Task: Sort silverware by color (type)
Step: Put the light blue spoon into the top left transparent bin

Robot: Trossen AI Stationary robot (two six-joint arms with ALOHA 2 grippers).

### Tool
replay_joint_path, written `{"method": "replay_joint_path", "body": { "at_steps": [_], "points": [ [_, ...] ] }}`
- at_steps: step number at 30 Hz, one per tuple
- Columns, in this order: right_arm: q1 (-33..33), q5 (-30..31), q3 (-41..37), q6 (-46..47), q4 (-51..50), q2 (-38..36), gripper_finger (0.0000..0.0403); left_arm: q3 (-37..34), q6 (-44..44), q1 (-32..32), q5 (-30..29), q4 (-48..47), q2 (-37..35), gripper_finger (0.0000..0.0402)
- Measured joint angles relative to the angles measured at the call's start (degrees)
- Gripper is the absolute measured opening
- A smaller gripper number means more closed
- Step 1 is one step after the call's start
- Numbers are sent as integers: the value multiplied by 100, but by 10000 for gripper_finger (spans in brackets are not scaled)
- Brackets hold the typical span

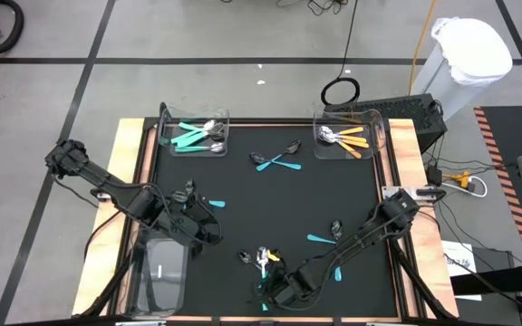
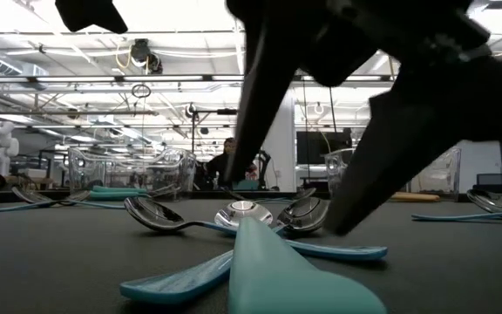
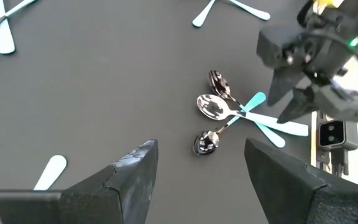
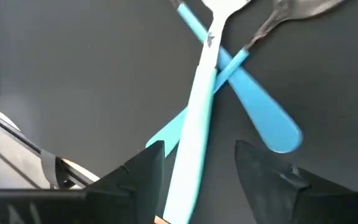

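The right hand [image 1: 267,288] is down low at the near edge of the bench [image 1: 270,204], its fingers [image 4: 138,180] spread either side of a pale teal handle [image 4: 194,130]. That handle crosses two other teal spoons [image 3: 229,112] in a small pile right in front of it, heads bunched together. The left hand [image 1: 208,228] hangs over the left part of the bench, also spread and holding nothing, with a lone teal handle [image 1: 216,204] just beside it. Farther back, teal pieces lie in the left bin [image 1: 195,134], orange ones in the right bin [image 1: 347,136], and two crossed teal spoons [image 1: 277,159] lie between.
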Motion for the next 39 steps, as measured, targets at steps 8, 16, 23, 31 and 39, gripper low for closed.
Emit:
{"method": "replay_joint_path", "body": {
  "at_steps": [8, 16, 23, 31, 39],
  "points": [
    [-35, -86, 7, 204, -84, 131, 177, 0, -2, -2, -38, -18, 0, 242],
    [-222, -381, 7, -206, -11, 131, 155, 2, 0, 0, -143, -17, 0, 242],
    [-390, -395, 3, -715, 72, 136, 153, 2, 2, 0, -202, -18, 0, 242],
    [-645, -548, 3, -944, -125, 139, 152, 2, 7, 0, -266, -43, 0, 242],
    [-678, -556, 3, -818, -341, 139, 74, 4, -7, 0, -268, -298, 0, 242]
  ]
}}
